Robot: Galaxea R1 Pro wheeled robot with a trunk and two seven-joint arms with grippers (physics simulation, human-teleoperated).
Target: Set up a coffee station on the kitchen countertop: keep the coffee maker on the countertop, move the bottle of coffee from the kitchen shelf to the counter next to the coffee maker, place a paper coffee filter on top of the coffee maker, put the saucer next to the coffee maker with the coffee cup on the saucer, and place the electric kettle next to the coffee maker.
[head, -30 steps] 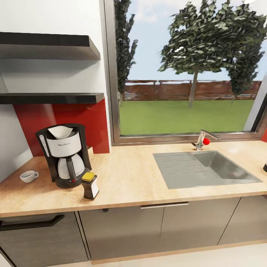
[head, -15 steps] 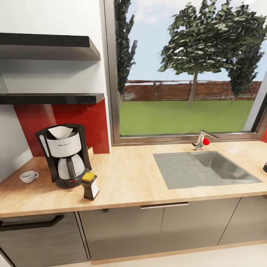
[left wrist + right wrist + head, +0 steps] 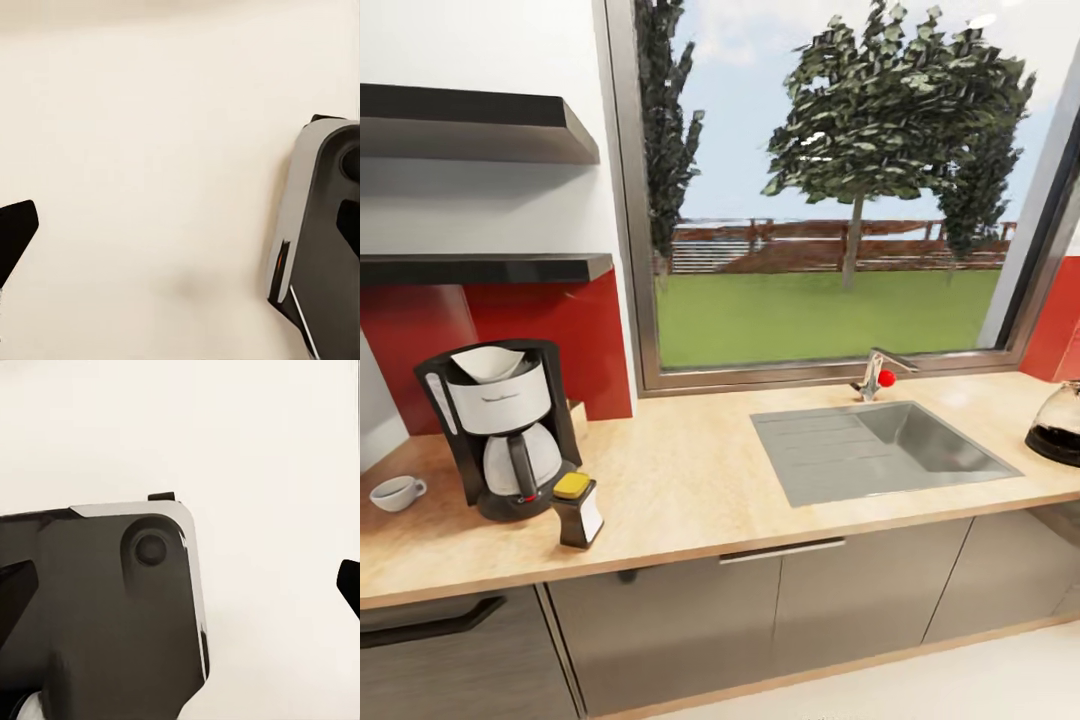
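On the surface (image 3: pixel 700 500) the coffee maker (image 3: pixel 500 430) stood with the paper coffee filter (image 3: pixel 485 362) on top and the bottle of coffee (image 3: pixel 577 508) just beside it. The coffee cup (image 3: pixel 396 492) sat bare, no saucer under it, and the electric kettle (image 3: pixel 1059 423) waited far along, beyond the sink (image 3: pixel 875 452). Both claws pointed at pale floor; whether they were apart or together, I couldn't tell.
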